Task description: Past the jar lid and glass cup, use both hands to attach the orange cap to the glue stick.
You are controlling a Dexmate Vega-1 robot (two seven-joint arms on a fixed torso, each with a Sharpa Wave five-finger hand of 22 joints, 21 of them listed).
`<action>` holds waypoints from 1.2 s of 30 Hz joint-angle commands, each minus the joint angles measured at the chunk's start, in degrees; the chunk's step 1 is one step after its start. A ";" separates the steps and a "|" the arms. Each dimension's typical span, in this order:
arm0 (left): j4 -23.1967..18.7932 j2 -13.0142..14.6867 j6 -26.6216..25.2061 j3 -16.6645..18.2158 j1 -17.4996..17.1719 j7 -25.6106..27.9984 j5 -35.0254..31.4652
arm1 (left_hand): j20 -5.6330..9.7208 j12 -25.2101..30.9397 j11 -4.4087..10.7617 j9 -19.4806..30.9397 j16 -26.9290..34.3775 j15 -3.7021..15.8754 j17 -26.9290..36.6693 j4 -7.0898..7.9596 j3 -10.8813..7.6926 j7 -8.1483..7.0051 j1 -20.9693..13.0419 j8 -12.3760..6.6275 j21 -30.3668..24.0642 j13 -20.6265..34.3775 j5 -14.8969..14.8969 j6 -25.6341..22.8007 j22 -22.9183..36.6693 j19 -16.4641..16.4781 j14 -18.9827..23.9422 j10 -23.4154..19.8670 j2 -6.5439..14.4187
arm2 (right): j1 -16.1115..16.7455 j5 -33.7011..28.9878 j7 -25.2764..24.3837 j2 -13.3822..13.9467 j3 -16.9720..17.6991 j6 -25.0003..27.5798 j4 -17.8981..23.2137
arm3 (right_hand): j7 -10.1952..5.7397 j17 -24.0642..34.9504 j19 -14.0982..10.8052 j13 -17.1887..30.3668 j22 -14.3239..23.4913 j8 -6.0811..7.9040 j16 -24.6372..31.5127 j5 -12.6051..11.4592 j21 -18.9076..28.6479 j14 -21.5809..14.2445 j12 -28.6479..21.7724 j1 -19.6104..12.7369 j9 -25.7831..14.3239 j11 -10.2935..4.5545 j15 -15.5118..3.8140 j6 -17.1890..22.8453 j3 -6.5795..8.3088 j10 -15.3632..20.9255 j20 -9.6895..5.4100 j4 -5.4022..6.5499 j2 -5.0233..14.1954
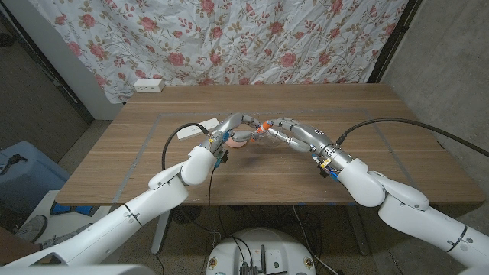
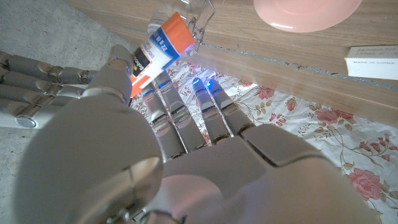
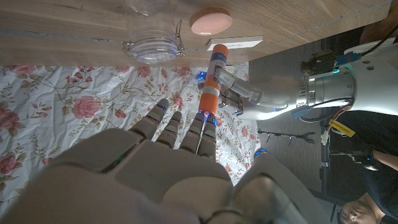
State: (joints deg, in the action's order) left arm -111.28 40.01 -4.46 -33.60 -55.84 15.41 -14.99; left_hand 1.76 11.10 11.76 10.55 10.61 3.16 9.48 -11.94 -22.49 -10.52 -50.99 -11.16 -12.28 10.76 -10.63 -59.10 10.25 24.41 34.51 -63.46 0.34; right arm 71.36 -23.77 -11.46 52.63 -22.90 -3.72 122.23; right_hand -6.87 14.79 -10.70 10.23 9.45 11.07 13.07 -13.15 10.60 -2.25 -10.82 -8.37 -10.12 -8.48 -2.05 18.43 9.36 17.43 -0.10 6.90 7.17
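While both arms reach in from the near corners, the two hands meet raised over the middle of the wooden table (image 1: 321,164). Left hand (image 1: 233,130) has its fingers closed round the body of the glue stick (image 2: 154,51), thumb side pinning it. Right hand (image 1: 284,131) comes in from the right, fingertips gathered at the stick's other end; in the right wrist view those fingertips sit at the orange cap (image 3: 209,99). Whether they pinch the cap or only touch it, I cannot tell.

Step in hand, as I judge it: the joining itself. Cap and stick look lined up end to end, possibly already seated; the seam is too small to read. Next move calls for a straight push along the stick's axis with the left hand bracing, then a check that the cap holds.

Glue stick: white label with dark print, orange band at one end, cap bright orange, whole thing a slim cylinder.

Beyond the hands on the table lie a pink jar lid (image 3: 211,22), a clear glass cup (image 3: 152,45) and a small white box (image 3: 236,42). Floral cloth (image 1: 252,34) hangs at the far side.
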 commanded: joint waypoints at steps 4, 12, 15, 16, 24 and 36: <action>-0.18 -0.32 -0.05 -0.03 -0.26 0.27 -0.30 | 0.24 0.47 0.90 0.22 0.24 8.26 0.33 1.95 -2.21 3.08 0.11 -0.76 -0.03 0.14 -0.20 -4.10 0.24 0.43 0.72 -1.76 3.64 | 0.69 1.41 0.80 0.16 -0.01 0.54 0.41 | 0.43 0.15 0.05 0.22 0.25 0.28 -0.13 -0.27 0.01 0.24 -0.32 0.60 -0.08 0.22 -1.10 0.58 0.22 1.16 -0.18 0.56 2.19; -0.05 -0.23 0.48 -0.06 -0.15 0.41 -0.59 | 0.26 0.45 0.91 0.23 0.22 8.43 0.30 1.89 -2.33 3.16 -0.04 -0.77 -0.01 0.12 -0.20 -4.18 0.23 0.41 0.91 -1.97 3.71 | 0.29 2.74 1.64 0.01 -0.28 0.28 0.17 | 0.49 0.12 0.08 0.22 0.24 0.31 -0.04 -0.33 0.06 0.07 -0.38 1.12 -0.08 0.43 -1.15 0.87 0.35 1.67 -0.01 0.86 2.12; 0.04 -0.30 0.57 -0.14 -0.09 0.60 -0.94 | 0.30 0.51 0.90 0.23 0.33 8.57 0.35 1.89 -2.42 3.08 -0.22 -0.86 -0.05 0.12 -0.21 -4.43 0.23 0.54 1.19 -2.31 3.93 | 0.19 3.00 1.68 -0.10 -0.40 0.19 0.04 | 0.51 0.11 0.04 0.22 0.24 0.35 0.00 -0.34 0.08 -0.02 -0.37 1.25 -0.08 0.50 -1.11 1.04 0.38 1.74 0.06 0.93 2.09; -0.05 -0.41 0.26 -0.12 -0.16 0.80 -1.10 | 0.41 0.60 0.91 0.23 0.30 8.74 0.35 1.70 -2.49 3.24 -0.58 -1.02 -0.08 0.12 -0.21 -4.90 0.22 0.63 1.24 -2.74 3.92 | 0.12 3.10 1.78 -0.07 -0.44 0.08 0.00 | 0.55 0.10 0.03 0.22 0.24 0.36 0.01 -0.34 0.09 -0.05 -0.38 1.27 -0.08 0.53 -1.11 1.06 0.39 1.76 0.08 0.94 2.08; -0.02 -0.50 0.16 -0.11 -0.04 1.01 -1.62 | 0.91 0.94 0.84 0.21 0.79 9.35 0.58 1.50 -2.73 4.12 -1.88 -1.22 -0.14 0.10 -0.16 -5.70 0.17 0.98 2.70 -4.54 4.38 | -0.42 3.61 2.30 -0.02 -0.81 -0.59 -0.37 | 0.56 0.06 -0.02 0.22 0.24 0.45 0.10 -0.38 0.14 -0.27 -0.38 1.66 -0.08 0.68 -1.10 1.49 0.47 2.07 0.23 1.15 2.00; 0.01 -0.64 -0.10 -0.24 0.17 0.80 -1.82 | 1.08 0.97 0.83 0.22 0.84 9.46 0.61 1.43 -2.66 4.16 -2.51 -1.29 -0.17 0.07 -0.08 -6.11 0.17 1.16 3.27 -5.19 4.27 | -1.01 3.91 3.23 0.18 -1.30 -0.85 -0.58 | 0.68 -0.03 -0.01 0.21 0.24 0.73 0.16 -0.45 0.17 -0.46 -0.55 2.37 -0.09 0.89 -1.08 2.63 0.60 3.05 0.35 1.46 1.82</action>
State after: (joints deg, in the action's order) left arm -111.35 39.49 -4.20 -33.73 -55.88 16.31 -16.54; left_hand 2.36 11.72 9.91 10.50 10.91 3.38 10.02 -12.35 -22.89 -9.07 -50.99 -11.70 -12.28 10.50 -10.57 -60.54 10.25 25.01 37.18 -65.32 0.35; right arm 70.82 -20.28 -9.15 52.65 -23.78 -4.23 121.87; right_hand -6.12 14.62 -10.72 10.28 9.45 11.26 13.07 -13.36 10.60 -2.25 -11.04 -6.78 -10.03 -7.66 -2.05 20.41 9.82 19.69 -0.10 7.84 6.50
